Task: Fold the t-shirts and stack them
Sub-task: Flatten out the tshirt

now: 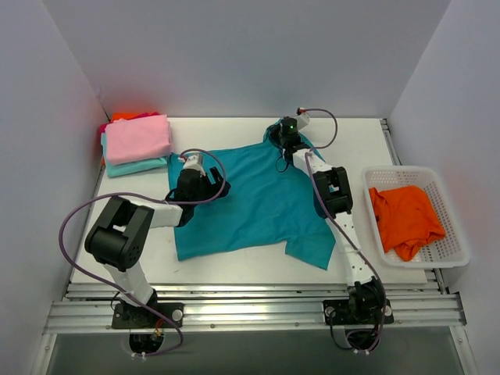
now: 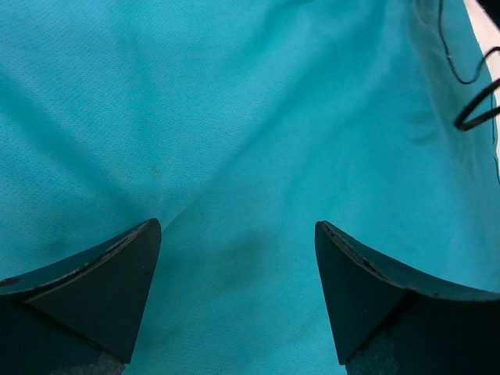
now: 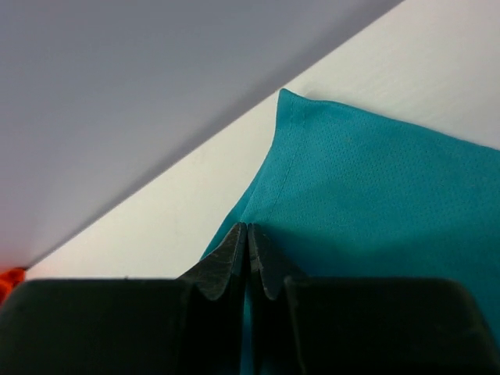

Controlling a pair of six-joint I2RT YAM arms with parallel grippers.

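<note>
Deep teal t-shirt (image 1: 258, 203) spread open on the table (image 1: 351, 141), centre of the top view, about as broad as long, so no clear long axis to fold along. Right fingers (image 3: 234, 266) pressed together and clamped on its far corner, upper centre of the top view. From those tips, nearly all the cloth down and to both sides in that view. In the right wrist view, a hemmed edge running up and right, bare table to the left.

Left fingers (image 2: 109, 289) apart over the shirt's left part, teal cloth below and between them. Touching or hovering: cannot tell. Black cable (image 2: 469, 117) at that view's upper right.

Probably a fold next, hinging on carrying the pinched corner down-frame over the body, with the left arm nearer the left edge.

Elsewhere: pink t-shirt (image 1: 138, 138) folded on a pale aqua t-shirt (image 1: 133, 166), upper left. Bright orange t-shirt (image 1: 402, 219) crumpled in the white mesh basket (image 1: 453, 250), right.
</note>
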